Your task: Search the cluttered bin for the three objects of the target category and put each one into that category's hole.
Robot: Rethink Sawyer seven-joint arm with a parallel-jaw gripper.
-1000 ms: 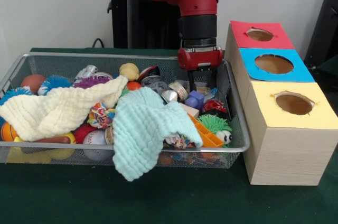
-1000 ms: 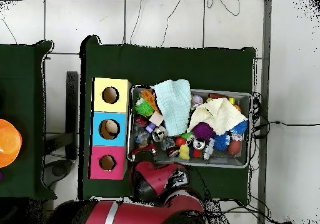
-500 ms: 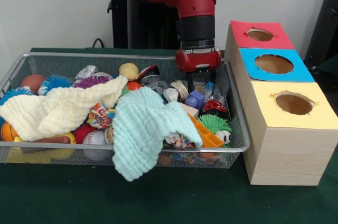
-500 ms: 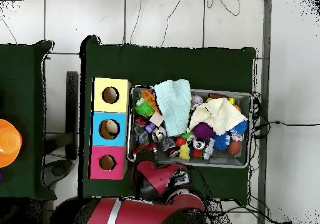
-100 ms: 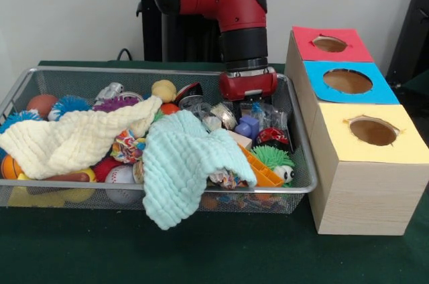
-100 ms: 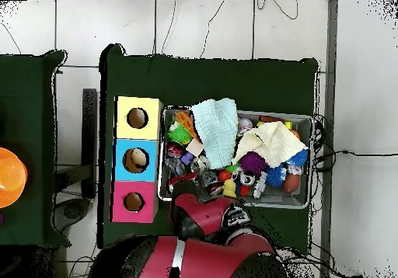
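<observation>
Up front, the gripper (image 5: 255, 104) sits low over the right end of the wire mesh bin (image 5: 303, 163), its red housing just above a crinkly clear plastic bag (image 5: 268, 118) and a purple block (image 5: 249, 126). Its fingers are lost against the clutter, and though the jaws look spread, I cannot tell whether they are pinching anything. Just in front lie a red-and-black toy (image 5: 271, 136) and a green fuzzy toy (image 5: 273, 158). A mint cloth (image 5: 182, 163) and a cream cloth (image 5: 74, 138) cover much of the pile, so any target objects beneath them are hidden. The pink hole (image 5: 330, 44), blue hole (image 5: 348, 81) and yellow hole (image 5: 373, 131) stand just beside the bin.

From overhead, the red arm (image 6: 204, 217) covers the bin's nearest corner, hiding the gripper. The three-hole box (image 6: 137, 159) adjoins the bin's short side.

My worry: a lift from here could drag the bag or a neighbouring toy over the rim, since everything is packed touching.
</observation>
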